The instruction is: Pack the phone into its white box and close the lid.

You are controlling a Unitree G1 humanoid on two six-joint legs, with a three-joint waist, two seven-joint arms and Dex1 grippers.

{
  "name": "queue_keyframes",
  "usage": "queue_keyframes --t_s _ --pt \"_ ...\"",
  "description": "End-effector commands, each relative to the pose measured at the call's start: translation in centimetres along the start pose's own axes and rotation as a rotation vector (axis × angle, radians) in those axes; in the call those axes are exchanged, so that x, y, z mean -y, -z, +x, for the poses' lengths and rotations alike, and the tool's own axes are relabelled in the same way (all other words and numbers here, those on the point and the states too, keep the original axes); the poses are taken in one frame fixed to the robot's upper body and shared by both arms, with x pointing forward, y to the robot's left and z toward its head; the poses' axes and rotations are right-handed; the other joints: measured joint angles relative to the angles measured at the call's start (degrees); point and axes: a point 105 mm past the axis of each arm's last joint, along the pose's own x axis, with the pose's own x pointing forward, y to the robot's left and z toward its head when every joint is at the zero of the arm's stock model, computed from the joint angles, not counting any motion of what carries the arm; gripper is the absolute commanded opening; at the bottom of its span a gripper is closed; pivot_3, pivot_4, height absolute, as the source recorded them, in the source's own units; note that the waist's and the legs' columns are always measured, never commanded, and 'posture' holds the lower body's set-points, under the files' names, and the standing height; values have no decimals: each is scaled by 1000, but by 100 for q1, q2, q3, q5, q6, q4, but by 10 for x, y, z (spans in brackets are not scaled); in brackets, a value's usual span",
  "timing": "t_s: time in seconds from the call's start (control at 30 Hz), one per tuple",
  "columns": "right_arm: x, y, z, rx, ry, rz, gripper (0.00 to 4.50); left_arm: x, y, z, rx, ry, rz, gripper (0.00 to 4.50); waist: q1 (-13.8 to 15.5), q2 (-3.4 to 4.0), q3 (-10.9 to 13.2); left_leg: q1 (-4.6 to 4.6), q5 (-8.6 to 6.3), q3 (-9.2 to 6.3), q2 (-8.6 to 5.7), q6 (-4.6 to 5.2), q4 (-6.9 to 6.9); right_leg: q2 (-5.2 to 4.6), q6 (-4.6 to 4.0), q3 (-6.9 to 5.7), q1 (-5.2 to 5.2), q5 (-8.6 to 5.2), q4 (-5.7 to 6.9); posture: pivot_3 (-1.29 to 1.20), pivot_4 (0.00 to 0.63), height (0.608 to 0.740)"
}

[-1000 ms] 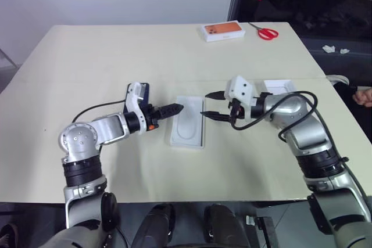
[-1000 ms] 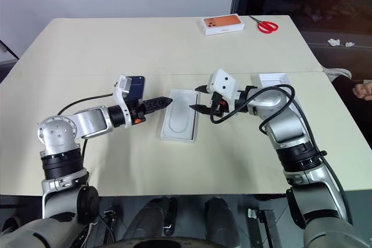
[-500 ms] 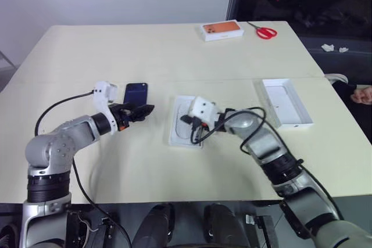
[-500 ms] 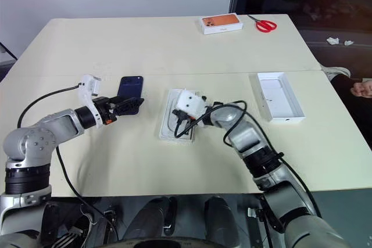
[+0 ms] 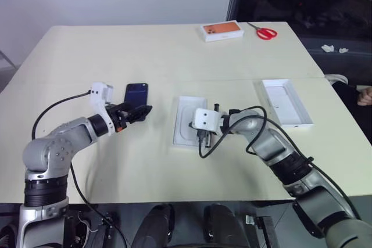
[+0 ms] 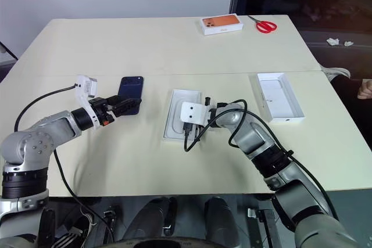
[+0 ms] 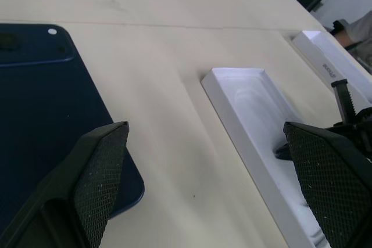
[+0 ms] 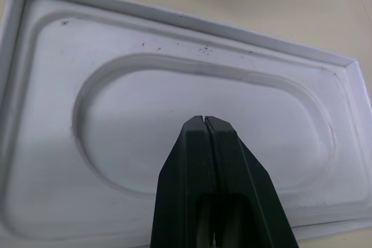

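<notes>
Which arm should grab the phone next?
Left. The left claw is open with its fingers right at the phone on the table. The right claw is shut, pointing into the white box, farther from the phone.

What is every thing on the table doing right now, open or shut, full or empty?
Dark navy-blue phone: lying flat, unpacked.
Shallow white box: open, empty.
White lid: off, inside up.
Left gripper: open.
Right gripper: shut, over box.
Red scissors: closed.
Orange-topped box: shut.
</notes>
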Motion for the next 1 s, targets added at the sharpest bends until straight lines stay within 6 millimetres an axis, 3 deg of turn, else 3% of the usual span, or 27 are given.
queue_keyframes --t_s 0.03,0.17,0.23,0.33,0.5,0.7,1.0 --pt "16 -20 -3 104 58 72 49 -13 -17 -13 66 -28 -30 4500 -30 0 1 0 0 1 1 0 -2 3 0 2 -4 0 2 0 150 740" --pt "41 -32 -7 143 144 69 49 -41 -26 -24 94 -135 -81 4500 -24 1 2 -3 2 2 4 -4 -6 7 0 2 -16 0 9 0 150 740" --pt "55 -49 4 171 197 52 49 -67 -29 -32 98 -212 -143 4500 -21 1 2 -3 2 2 4 -3 -5 7 0 0 -14 0 8 0 150 740" --pt "59 -68 20 204 214 20 49 -86 -28 -33 69 -276 -176 4500 -45 1 2 -2 8 2 3 -13 -8 9 0 -3 -20 0 15 0 150 740" --pt "55 -91 57 224 215 19 49 -113 -13 -18 0 -347 -227 4500 -33 -2 2 -7 25 4 -3 -41 -7 5 -1 -3 -25 0 12 0 150 740" --pt "43 -86 95 74 232 -74 49 -120 4 3 -78 -300 -313 4500 -18 -6 -1 -6 30 2 -6 -46 -8 8 -5 -5 -54 3 27 0 150 740" --pt "39 -79 108 6 215 -33 49 -94 30 34 -212 -142 -439 4500 -12 -3 -8 -6 30 1 -15 -44 -5 9 -4 -5 -55 3 40 0 150 740"
